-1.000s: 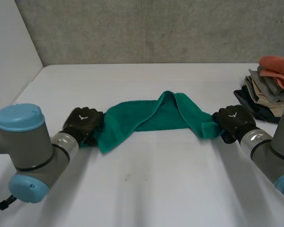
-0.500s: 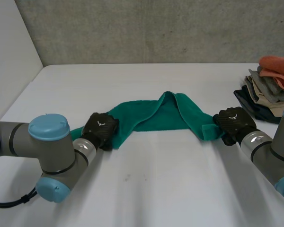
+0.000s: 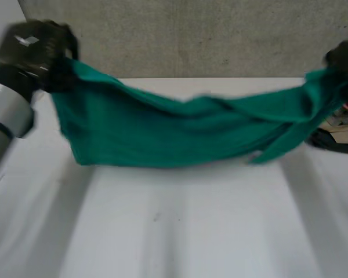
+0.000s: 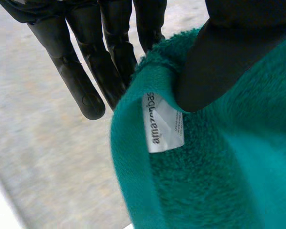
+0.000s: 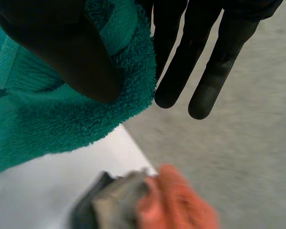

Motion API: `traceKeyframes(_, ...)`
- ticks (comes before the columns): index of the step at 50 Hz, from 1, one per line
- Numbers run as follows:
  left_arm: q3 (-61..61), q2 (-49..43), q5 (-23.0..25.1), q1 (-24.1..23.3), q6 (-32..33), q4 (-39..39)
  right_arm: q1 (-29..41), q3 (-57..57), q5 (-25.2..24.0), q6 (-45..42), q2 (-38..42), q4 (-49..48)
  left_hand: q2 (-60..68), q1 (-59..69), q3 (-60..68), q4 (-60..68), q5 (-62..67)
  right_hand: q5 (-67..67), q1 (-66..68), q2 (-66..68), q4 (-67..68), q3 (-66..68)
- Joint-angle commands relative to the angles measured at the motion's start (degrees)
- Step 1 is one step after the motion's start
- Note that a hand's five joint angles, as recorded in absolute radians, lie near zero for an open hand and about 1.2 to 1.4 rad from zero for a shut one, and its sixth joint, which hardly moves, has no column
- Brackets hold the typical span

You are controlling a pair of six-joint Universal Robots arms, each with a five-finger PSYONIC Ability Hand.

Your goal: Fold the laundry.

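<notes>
DESK: A grey concrete wall (image 3: 191, 35) behind, a white bench (image 3: 180, 231) below. What hangs between them?

PHOTOGRAPHER: Start at the fingers (image 4: 76, 81). The left hand (image 3: 37, 52) clamps a corner of a green towel (image 3: 180, 133) between thumb and straight fingers, just beside the towel's white label (image 4: 164, 124). The right hand (image 3: 345, 61) pinches the towel's opposite end the same way, thumb pressed over the hem. Between the two hands, the towel is stretched in the air. It sags a little at its middle, and its lower edge seems clear of the bench under it.

DESK: And its lie?

PHOTOGRAPHER: The long axis runs hand to hand, along the wall behind the towel. The cloth hangs down from the fingers at each end. Neither hand is nearer, since each has its own end. A pile of clothes (image 5: 171, 200) sits just beyond the towel's right end.

DESK: Next?

PHOTOGRAPHER: Likely laying it flat, or bringing end to end. The right-hand end looks bunched and may need spreading first.
</notes>
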Motion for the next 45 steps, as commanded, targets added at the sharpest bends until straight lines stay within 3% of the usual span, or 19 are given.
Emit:
traceKeyframes(1,6.4,-0.6,3.0,11.9,0.7,-15.1,-3.8,-6.9,-0.3,-1.3,0.3,8.6,11.4,14.2,11.7,11.3,15.1,12.6,15.6,12.6,11.2,11.5)
traceKeyframes(6,6.4,-9.7,7.1,11.9,2.4,-16.8,-1.8,-6.5,0.5,-1.3,5.9,8.9,11.4,14.2,11.7,11.3,15.1,12.6,15.6,12.6,11.2,11.5)
traceKeyframes(14,15.6,-26.3,5.0,7.3,5.3,-10.5,1.9,-9.5,2.7,0.0,17.4,5.3,11.4,14.2,11.7,11.3,15.1,12.6,15.6,12.6,11.2,11.5)
traceKeyframes(17,21.8,-29.5,2.4,6.2,5.2,-3.5,2.4,-14.3,6.3,1.6,21.8,-2.3,11.4,14.2,11.7,11.3,15.1,12.6,15.6,12.6,11.2,11.5)
traceKeyframes(21,28.7,-30.0,0.2,4.6,4.9,10.4,3.9,-18.3,11.5,6.0,22.8,-18.4,11.4,14.2,11.7,11.3,15.1,12.6,15.6,12.6,11.2,11.5)
traceKeyframes(22,29.4,-29.9,-0.1,4.6,4.8,13.0,4.8,-18.5,12.5,8.9,22.5,-26.5,11.4,14.2,11.7,11.3,15.1,12.6,15.6,12.6,11.2,11.5)
traceKeyframes(25,30.1,-28.4,-2.0,3.8,4.8,25.8,5.6,-16.3,12.5,15.0,21.2,-42.4,11.4,14.2,11.7,11.3,15.1,12.6,15.6,12.6,11.2,11.5)
traceKeyframes(28,29.9,-24.9,-4.2,3.6,4.8,32.7,5.6,-13.5,12.8,17.5,19.7,-49.6,11.4,14.2,11.7,11.3,15.1,12.6,15.6,12.6,11.2,11.5)
traceKeyframes(32,27.9,-24.1,-4.8,3.5,4.7,30.2,5.7,-11.1,12.6,17.4,16.6,-46.1,11.4,14.2,11.7,11.3,15.1,12.6,15.6,12.6,11.2,11.5)
traceKeyframes(35,23.0,-24.4,-4.8,3.5,4.4,28.0,5.2,-10.2,11.5,17.5,16.4,-36.5,11.4,14.2,11.7,11.3,15.1,12.6,15.6,12.6,11.2,11.5)
traceKeyframes(39,15.5,-25.0,-4.6,3.5,4.2,27.2,5.1,-7.6,4.4,17.3,22.3,-23.5,11.4,14.2,11.7,11.3,15.1,12.6,15.6,12.6,11.2,11.5)
traceKeyframes(45,6.0,-29.9,-4.6,3.3,3.6,27.0,4.9,-2.3,-4.3,15.2,28.5,-21.3,11.4,14.2,11.7,11.3,15.1,12.6,15.6,12.6,11.2,11.5)
